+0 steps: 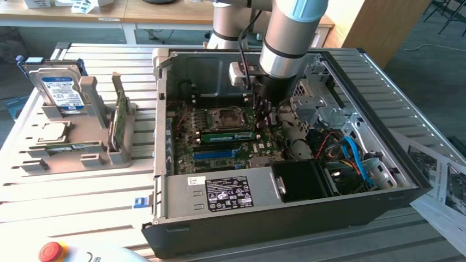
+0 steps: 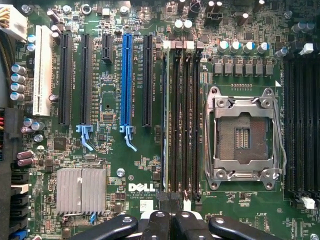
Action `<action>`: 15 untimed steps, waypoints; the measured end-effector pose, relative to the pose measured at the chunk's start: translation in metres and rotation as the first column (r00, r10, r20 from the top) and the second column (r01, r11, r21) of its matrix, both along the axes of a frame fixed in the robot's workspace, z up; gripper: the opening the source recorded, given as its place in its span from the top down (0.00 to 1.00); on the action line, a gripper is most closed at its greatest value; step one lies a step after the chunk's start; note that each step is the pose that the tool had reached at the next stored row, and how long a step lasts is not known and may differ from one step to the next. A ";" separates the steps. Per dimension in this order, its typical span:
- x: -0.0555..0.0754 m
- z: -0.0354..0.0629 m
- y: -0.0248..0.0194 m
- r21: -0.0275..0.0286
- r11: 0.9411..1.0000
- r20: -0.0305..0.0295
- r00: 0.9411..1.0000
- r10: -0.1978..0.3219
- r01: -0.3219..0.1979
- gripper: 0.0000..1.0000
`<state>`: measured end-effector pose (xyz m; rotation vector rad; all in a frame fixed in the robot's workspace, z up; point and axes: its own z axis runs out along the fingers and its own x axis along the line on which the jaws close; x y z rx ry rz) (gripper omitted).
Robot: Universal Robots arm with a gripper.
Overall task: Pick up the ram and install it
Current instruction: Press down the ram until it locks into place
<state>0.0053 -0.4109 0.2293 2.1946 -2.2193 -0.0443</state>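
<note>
**Ram sits in the board, closed gripper above the slots**

A slatted metal table (image 1: pixel 87 188) carries an open computer case (image 1: pixel 291 210), which lies on its side with the motherboard (image 1: pixel 218 155) facing up.

The ram (image 1: pixel 227 136) shows in the exterior view as a long green strip standing on edge in the bank of memory slots (image 2: pixel 182 120), just beside the empty processor socket (image 2: pixel 242 137) and parallel to the blue expansion slot (image 2: pixel 126 80).

The gripper (image 2: pixel 170 222) hangs over one end of that bank. Its black fingers (image 2: pixel 156 225) are pressed together with nothing between them. Whether their tips touch the stick cannot be told. In the exterior view the arm (image 1: pixel 291 33) comes down into the case, and the gripper (image 1: pixel 266 114) is low over the board, near the ram's end on the exterior view's right.

Outside the case, towards the exterior view's left, a grey holder (image 1: pixel 91 158) stands on the table. It keeps a blue-labelled hard drive (image 1: pixel 58 90) upright, a square silver processor chip (image 1: pixel 52 132) lying flat, and another thin green board (image 1: pixel 117 117) on edge. A red button (image 1: pixel 52 251) sits at the table's near edge.
</note>
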 end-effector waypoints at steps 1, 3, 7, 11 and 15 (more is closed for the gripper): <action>0.000 -0.0001 0.0001 0.000 1.000 0.000 1.000 0.000 0.000 0.89; 0.000 -0.0004 0.0008 0.000 1.000 0.002 1.000 0.000 0.000 0.89; 0.000 -0.0007 0.0014 0.000 1.000 0.002 1.000 0.000 0.000 0.89; 0.000 -0.0023 0.0015 0.000 1.000 0.002 1.000 0.000 0.000 0.89; 0.000 -0.0053 0.0013 0.000 1.000 0.002 1.000 0.000 0.000 0.89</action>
